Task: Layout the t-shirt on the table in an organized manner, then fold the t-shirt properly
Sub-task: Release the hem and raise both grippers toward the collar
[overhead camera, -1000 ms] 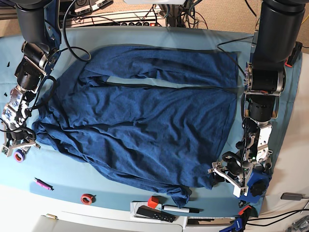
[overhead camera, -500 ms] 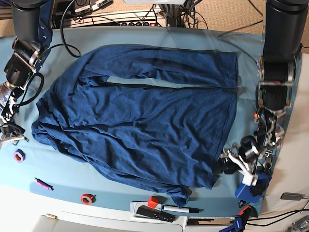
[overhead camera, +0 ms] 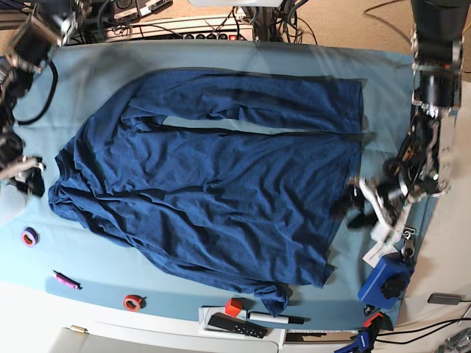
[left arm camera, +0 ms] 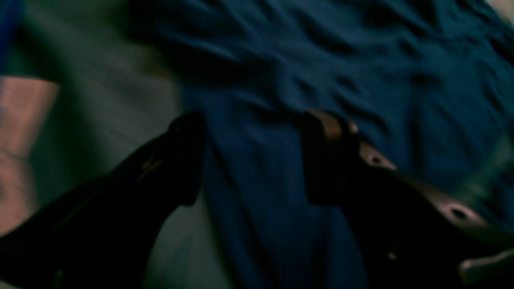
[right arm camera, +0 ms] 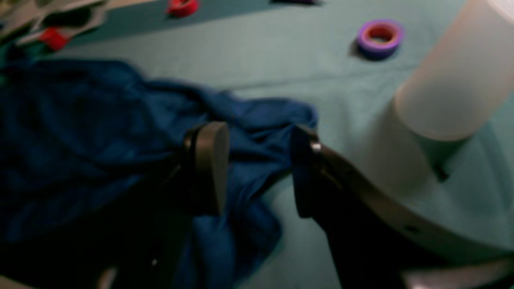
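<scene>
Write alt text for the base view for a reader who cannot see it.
A dark navy t-shirt lies spread across a table draped in teal cloth, one sleeve folded along its far edge. The left gripper hangs open by the shirt's edge; the right gripper sits at the opposite side. Small tape rolls lie nearby.

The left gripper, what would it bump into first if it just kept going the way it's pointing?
Most likely the t-shirt. The left gripper is open, and in its wrist view the dark blue cloth fills the gap between its fingers and the space ahead. The picture is blurry, so how far off the cloth lies is unclear.
</scene>
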Robot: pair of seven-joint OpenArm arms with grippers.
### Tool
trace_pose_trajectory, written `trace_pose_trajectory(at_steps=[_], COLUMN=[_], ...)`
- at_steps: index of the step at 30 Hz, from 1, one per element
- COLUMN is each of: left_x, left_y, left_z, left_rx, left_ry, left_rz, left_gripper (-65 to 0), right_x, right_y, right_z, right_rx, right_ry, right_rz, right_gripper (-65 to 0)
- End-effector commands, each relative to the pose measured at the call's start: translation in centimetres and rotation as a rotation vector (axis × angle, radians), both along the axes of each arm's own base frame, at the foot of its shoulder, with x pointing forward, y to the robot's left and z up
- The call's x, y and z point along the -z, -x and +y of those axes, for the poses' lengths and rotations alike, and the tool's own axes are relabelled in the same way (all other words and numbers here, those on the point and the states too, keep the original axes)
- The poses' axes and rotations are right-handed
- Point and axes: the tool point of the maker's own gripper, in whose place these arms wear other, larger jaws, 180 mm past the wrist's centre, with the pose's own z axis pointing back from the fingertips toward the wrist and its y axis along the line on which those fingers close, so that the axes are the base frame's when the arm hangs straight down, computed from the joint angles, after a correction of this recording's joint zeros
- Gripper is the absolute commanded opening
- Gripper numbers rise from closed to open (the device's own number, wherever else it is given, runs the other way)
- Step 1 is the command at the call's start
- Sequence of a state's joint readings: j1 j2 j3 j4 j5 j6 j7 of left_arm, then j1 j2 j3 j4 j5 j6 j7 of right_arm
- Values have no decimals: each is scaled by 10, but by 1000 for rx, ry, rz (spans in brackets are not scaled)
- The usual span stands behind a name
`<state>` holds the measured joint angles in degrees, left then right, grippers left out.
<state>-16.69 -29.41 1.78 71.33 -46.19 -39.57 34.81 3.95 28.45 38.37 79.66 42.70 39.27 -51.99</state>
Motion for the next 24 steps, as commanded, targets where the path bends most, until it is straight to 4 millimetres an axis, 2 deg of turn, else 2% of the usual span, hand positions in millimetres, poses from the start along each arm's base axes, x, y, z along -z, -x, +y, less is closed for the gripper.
trace_pose_trajectory(at_steps=[1, 6, 11, 17, 20, 24], left_x=[-23, -9, 2, -13, -27, -39], left_y=[0, 60, 96, 113, 119, 123], left_z=[0, -17, -16, -5, 0, -4], left_rx=[21, 122, 78, -10, -33, -15], left_ry=[34, 121, 225, 291, 293, 280], left_rz=[-36, 124, 182, 130, 81, 46], left_gripper=[-296, -296, -296, -296, -296, -296], right_x=[-22, 7, 53, 91, 105, 115], right_y=[2, 48, 96, 144, 160, 174], right_z=[0, 30, 52, 95, 117, 145], right_rx=[-28, -125, -129, -111, -83, -48], right_ry=[15, -85, -211, -438, -544, -673], right_rz=[-50, 71, 187, 251, 248, 230], right_gripper=[-392, -392, -392, -392, -392, -392])
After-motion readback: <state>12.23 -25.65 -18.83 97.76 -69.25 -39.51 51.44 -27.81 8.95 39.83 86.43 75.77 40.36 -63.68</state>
